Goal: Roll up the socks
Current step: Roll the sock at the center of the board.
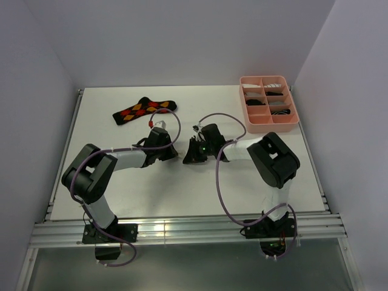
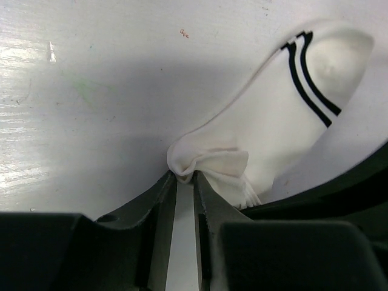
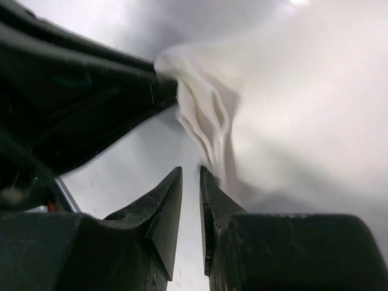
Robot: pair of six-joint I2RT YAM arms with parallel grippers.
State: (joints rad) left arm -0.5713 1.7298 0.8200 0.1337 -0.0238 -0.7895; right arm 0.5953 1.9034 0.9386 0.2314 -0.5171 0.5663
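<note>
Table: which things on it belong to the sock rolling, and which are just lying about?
Job: short white fabric sock with black cuff stripes, pinched by the left gripper; black argyle fabric sock.
Lying about: pink plastic compartment tray.

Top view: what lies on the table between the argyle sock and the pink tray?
Nothing: the top view shows bare table between the argyle sock and the tray. The right arm's cable loops just short of it.

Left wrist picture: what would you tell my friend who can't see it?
The left gripper pinches the bunched-up end of a short white sock lying on a white table. Two black stripes cross the sock's far end.
</note>
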